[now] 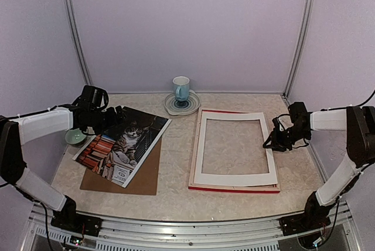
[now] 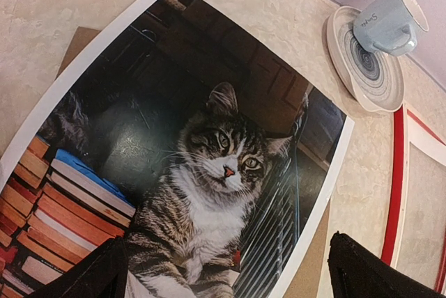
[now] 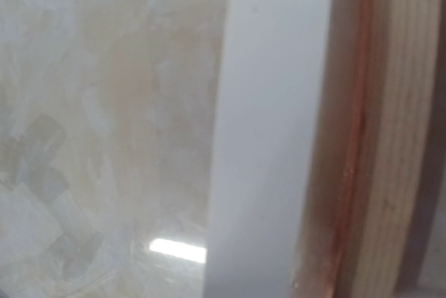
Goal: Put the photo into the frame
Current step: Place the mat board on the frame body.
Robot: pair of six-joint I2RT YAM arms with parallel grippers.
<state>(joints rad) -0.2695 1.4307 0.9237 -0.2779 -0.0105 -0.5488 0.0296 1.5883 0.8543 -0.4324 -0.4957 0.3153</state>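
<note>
The photo, a glossy cat-and-books print, lies face up and askew on the left, on a brown backing board. My left gripper hovers over the print's far left part. In the left wrist view the left gripper is open, with its black fingers wide apart above the photo. The frame lies flat on the right with a white mat board on it. My right gripper is at the frame's right edge. Its fingers do not show in its wrist view, only the mat board and the frame's pale wood close up.
A light blue cup stands on a saucer at the back, between photo and frame. A small green bowl sits at the far left under my left arm. Walls enclose the table on three sides.
</note>
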